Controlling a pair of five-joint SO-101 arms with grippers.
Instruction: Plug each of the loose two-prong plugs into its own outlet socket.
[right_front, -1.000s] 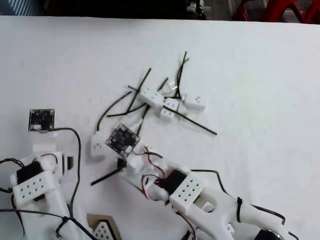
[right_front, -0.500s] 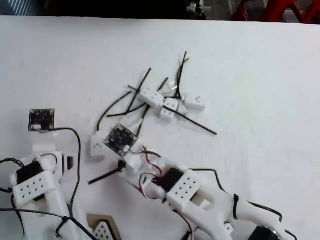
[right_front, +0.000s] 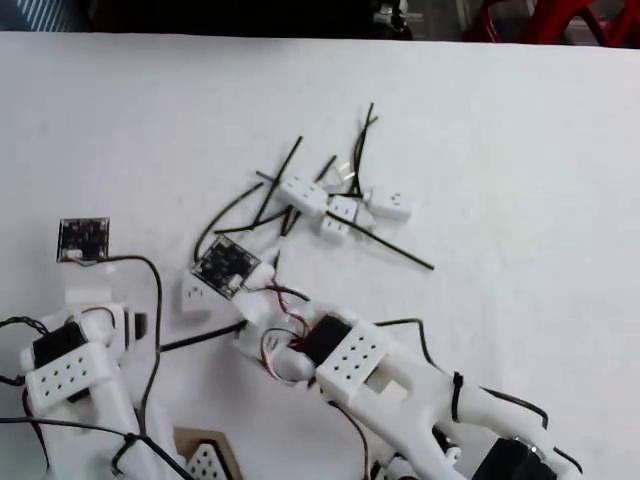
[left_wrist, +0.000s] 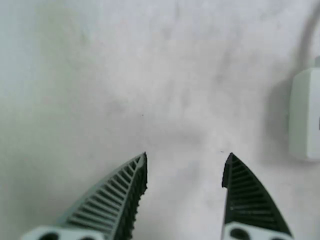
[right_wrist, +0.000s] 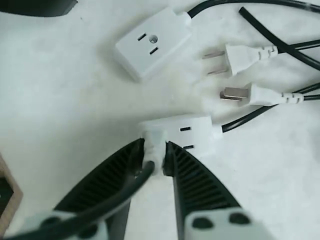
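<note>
In the right wrist view my right gripper (right_wrist: 155, 147) is shut on a white two-prong plug (right_wrist: 153, 159) with a black cord. The plug's front end touches the side of a white outlet socket (right_wrist: 186, 131). Whether its prongs are in the slots is hidden. A second white outlet (right_wrist: 152, 42) lies farther off, with two loose white plugs (right_wrist: 240, 52) (right_wrist: 250, 93) beside it. From above, the right arm (right_front: 350, 365) stretches toward the outlet (right_front: 195, 293) at centre left. My left gripper (left_wrist: 185, 172) hangs open over bare table, a white outlet (left_wrist: 306, 115) off to one side.
A tangle of several white outlets (right_front: 340, 210) and black cords (right_front: 385, 245) lies at the table's middle. The held plug's cord (right_front: 200, 338) trails across the table between the two arms. The left arm (right_front: 70, 365) stands at the lower left.
The right arm has moved left and away from its base with the plug, closing on the outlet at centre left; the cord dragged along. The left arm has stayed still.
</note>
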